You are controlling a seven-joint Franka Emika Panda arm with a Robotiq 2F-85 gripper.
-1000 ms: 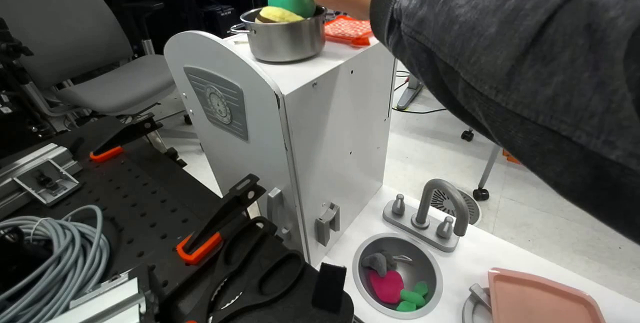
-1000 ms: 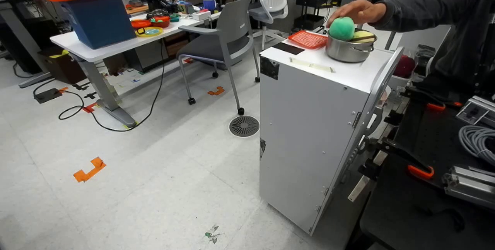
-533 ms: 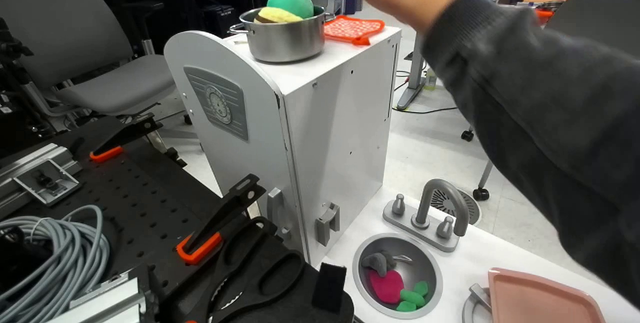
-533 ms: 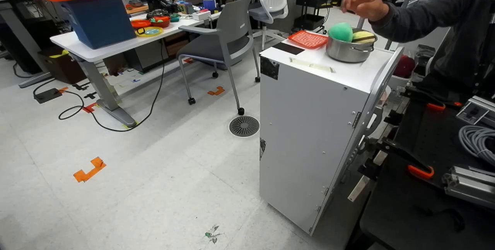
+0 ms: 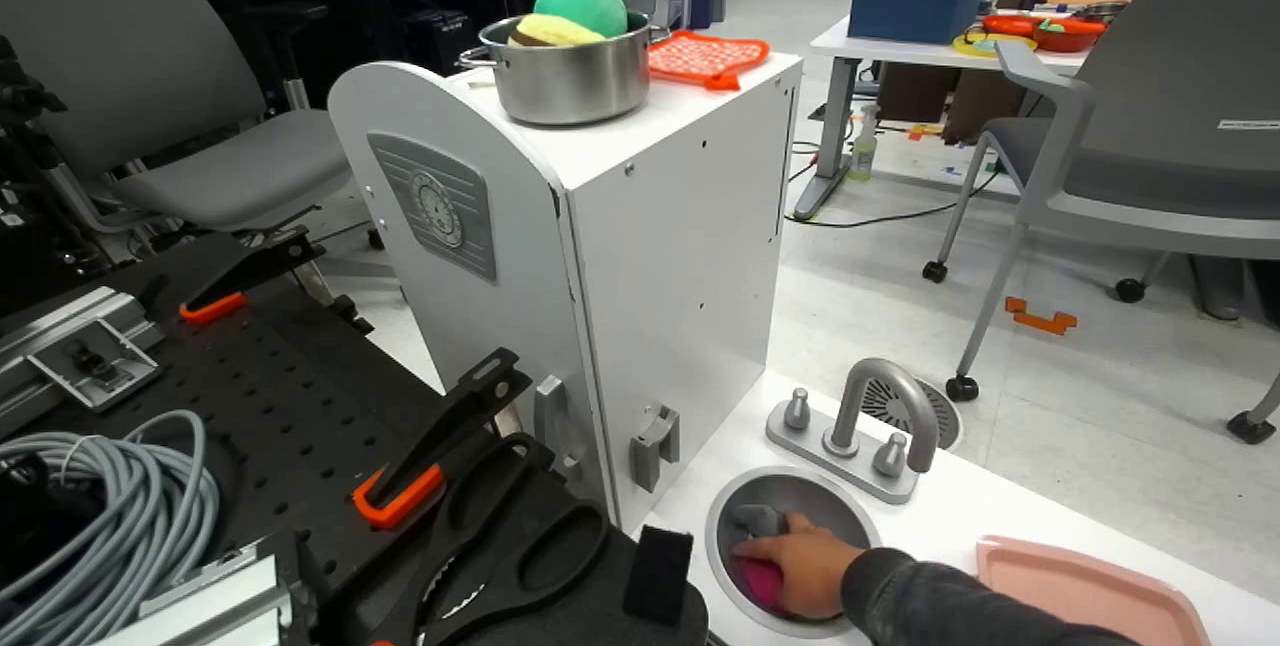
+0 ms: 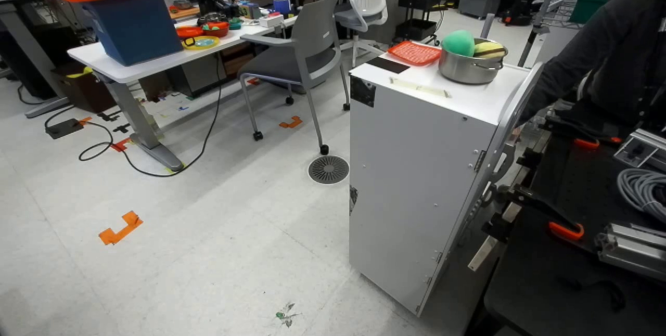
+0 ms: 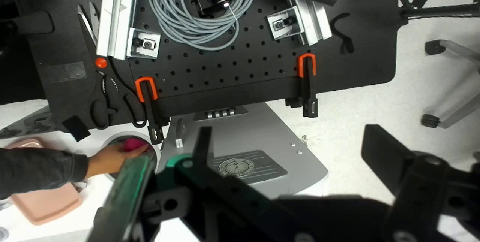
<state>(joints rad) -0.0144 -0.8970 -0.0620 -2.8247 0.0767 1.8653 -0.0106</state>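
Pot [image 5: 572, 84] has green ball [image 5: 584, 2], yellow thing [image 5: 550, 30]; hand [image 5: 815, 568] in sink [image 5: 835, 506], on pink toy [image 5: 763, 584]; gripper [image 7: 288, 141] only in wrist view, jaws super wide, empty

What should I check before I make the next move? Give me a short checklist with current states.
1. End effector open and holding nothing: ok, in the wrist view.
2. Person's hand out of the workspace: not ok; it is in the sink, at the pink toy.
3. Pot upright on the white cabinet: ok, in both exterior views.
4. Green ball below the pot's rim: not ok; it bulges above.
5. Red patterned item clear of the pot: cannot tell whether they touch.
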